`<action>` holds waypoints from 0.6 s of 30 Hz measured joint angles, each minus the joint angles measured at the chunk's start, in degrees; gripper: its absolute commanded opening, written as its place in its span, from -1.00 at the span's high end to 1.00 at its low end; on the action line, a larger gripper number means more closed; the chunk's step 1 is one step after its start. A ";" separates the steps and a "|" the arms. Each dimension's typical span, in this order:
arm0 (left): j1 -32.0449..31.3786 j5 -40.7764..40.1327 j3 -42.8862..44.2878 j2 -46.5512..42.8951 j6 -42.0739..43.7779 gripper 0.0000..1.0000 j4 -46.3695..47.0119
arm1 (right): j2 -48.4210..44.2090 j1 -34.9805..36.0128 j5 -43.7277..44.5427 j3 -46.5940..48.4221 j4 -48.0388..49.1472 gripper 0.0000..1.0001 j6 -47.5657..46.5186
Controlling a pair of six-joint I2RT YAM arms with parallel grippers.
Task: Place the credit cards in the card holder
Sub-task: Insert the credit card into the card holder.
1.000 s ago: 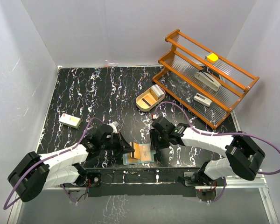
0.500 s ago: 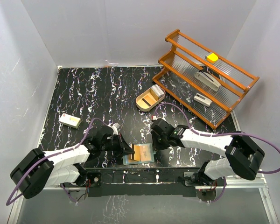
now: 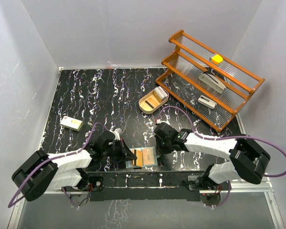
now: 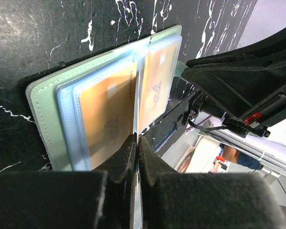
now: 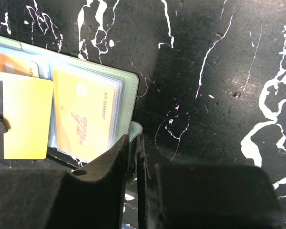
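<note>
A black table [image 3: 86, 95] veined with white streaks carries everything, closed in by pale walls on three sides. At its near edge, about midway across, the card holder [image 3: 151, 154] lies opened flat, muted green cover down and pale pockets facing up; further back and a little right sits an oval tan wooden tray [image 3: 144, 106]. A two-tier orange-brown wooden rack [image 3: 181, 88] stands along the far right side, angled to the table's edges; a small white and yellow box [image 3: 71, 123] lies alone at the left.

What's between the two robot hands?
The open card holder, orange credit cards inside, lies between the left fingers and right fingers, seen in the top view.
</note>
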 measured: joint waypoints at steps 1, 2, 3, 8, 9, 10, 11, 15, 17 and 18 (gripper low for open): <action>0.00 0.02 0.00 0.00 -0.09 1.00 -0.04 | 0.00 0.04 0.02 -0.09 0.07 0.81 0.13; 0.00 -0.02 0.00 -0.07 -0.13 1.00 -0.15 | 0.00 0.11 0.15 -0.33 0.26 0.81 0.22; 0.00 -0.11 0.00 -0.31 -0.22 1.00 -0.42 | 0.00 0.15 0.20 -0.61 0.44 0.82 0.39; 0.00 -1.36 0.00 -5.46 -1.22 1.00 -1.79 | 0.00 0.59 0.20 -1.79 0.37 0.82 1.11; 0.00 -1.44 0.00 -6.34 -1.22 1.00 -1.79 | 0.00 0.63 0.20 -1.81 0.39 0.82 1.11; 0.00 -1.51 0.00 -7.08 -1.22 1.00 -1.60 | 0.00 0.68 0.20 -1.81 0.44 0.81 1.11; 0.00 -1.46 0.00 -7.32 -1.22 1.00 -1.09 | 0.00 0.74 0.20 -1.81 0.44 0.82 1.11; 0.00 -1.05 -0.02 -4.74 -1.20 1.00 0.85 | 0.00 0.85 0.20 -1.81 0.44 0.82 1.09; 0.00 -0.74 -0.07 -2.54 -1.16 1.00 2.08 | 0.00 0.87 0.20 -1.81 0.44 0.82 1.09; 0.00 -0.57 -0.17 -1.55 -1.01 1.00 2.67 | 0.00 0.90 0.20 -1.81 0.44 0.81 1.09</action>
